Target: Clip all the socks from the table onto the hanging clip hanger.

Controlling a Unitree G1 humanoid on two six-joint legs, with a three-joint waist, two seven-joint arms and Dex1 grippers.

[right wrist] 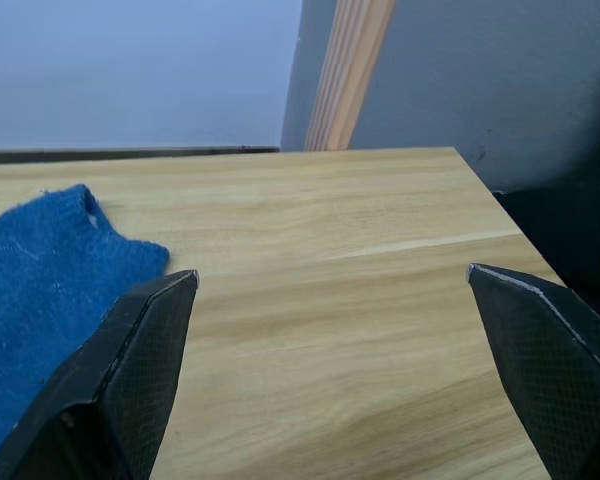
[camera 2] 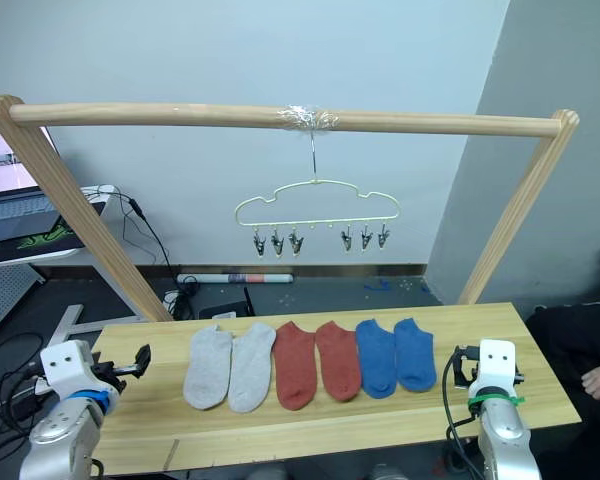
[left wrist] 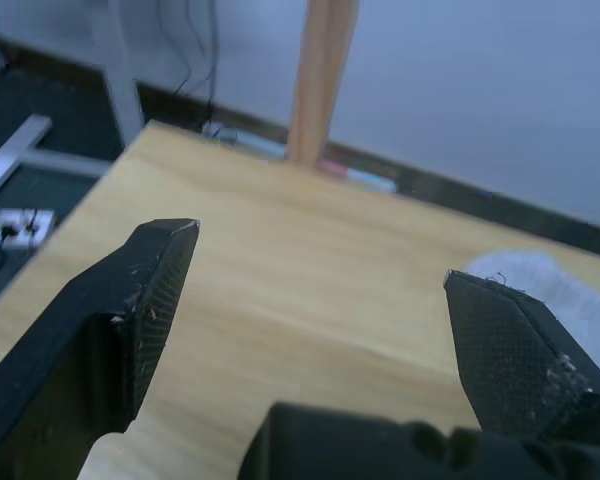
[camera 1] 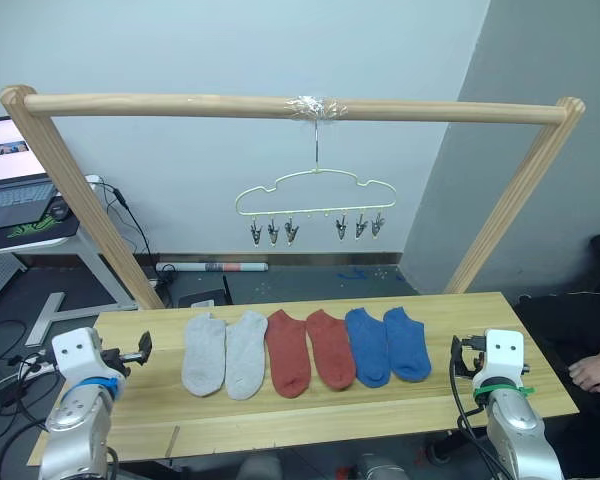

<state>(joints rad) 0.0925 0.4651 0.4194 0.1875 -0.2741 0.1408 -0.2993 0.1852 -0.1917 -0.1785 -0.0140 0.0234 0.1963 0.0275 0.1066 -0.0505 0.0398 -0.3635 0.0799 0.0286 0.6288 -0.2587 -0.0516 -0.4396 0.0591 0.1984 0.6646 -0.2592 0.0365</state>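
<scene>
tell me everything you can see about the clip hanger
The clip hanger is a thin, pale yellow-green wire frame with a curved outline. Its hook runs up to the wooden bar, where clear tape is wrapped around the spot. Six small metal clips dangle from its lower edge in two groups of three. All are empty. It hangs level, above and behind the table, touching nothing else.

Six socks (camera 1: 305, 350) lie in a row across the tabletop (camera 1: 460, 310), the clip hanger (camera 1: 316, 205) hanging above, behind them

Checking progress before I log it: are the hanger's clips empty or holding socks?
Empty. All six clips on the clip hanger hang bare, and all six socks lie flat in a row on the table.
</scene>
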